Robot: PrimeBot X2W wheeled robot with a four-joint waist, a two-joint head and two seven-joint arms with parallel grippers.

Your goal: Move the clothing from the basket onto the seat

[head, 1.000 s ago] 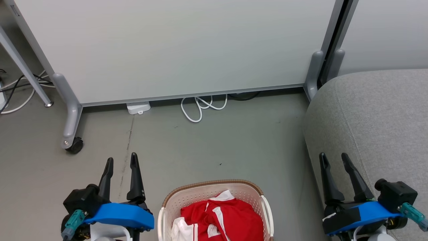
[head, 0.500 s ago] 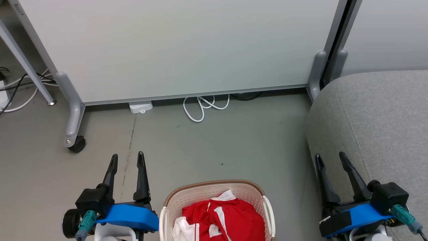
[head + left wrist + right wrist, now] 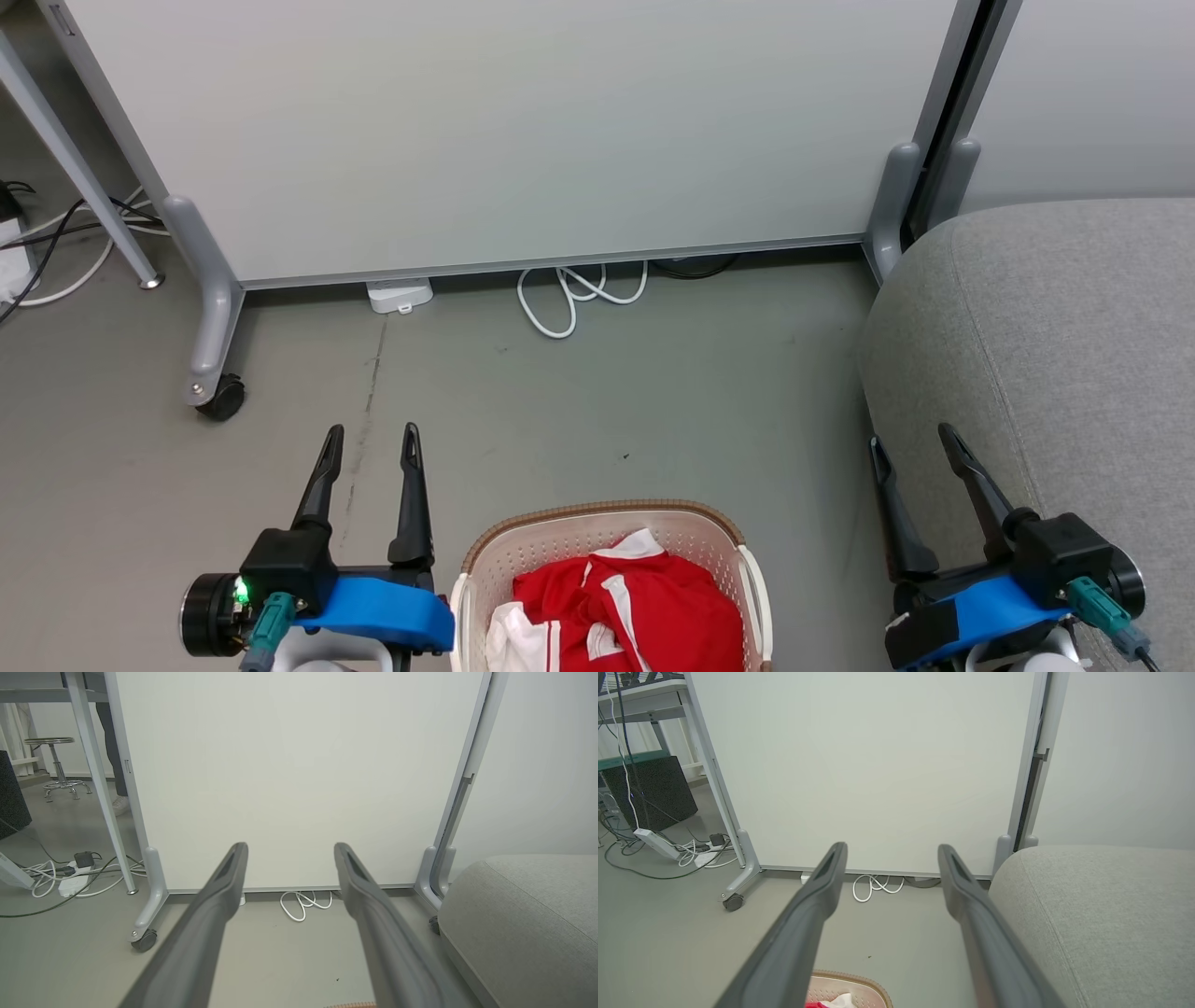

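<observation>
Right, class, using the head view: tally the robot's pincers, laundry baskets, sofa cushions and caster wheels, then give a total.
pincers: 2 (left pincer, right pincer)
laundry basket: 1
sofa cushion: 1
caster wheel: 1
total: 5

Dark claws (image 3: pixel 372 430) (image 3: pixel 910 437), blue, seemingly plastic shells (image 3: pixel 383 611)

Basket (image 3: pixel 597 519) on the floor (image 3: pixel 700 392) just ahead of me, seat (image 3: pixel 1074 355) to my right.
The clothing (image 3: pixel 644 607) lies in the basket, which sits between my left pincer (image 3: pixel 372 431) and right pincer (image 3: pixel 912 437). The right pincer hangs beside the seat's edge. Behind the basket, well apart, a cable (image 3: pixel 569 297) lies at the partition's (image 3: pixel 513 140) foot.
</observation>
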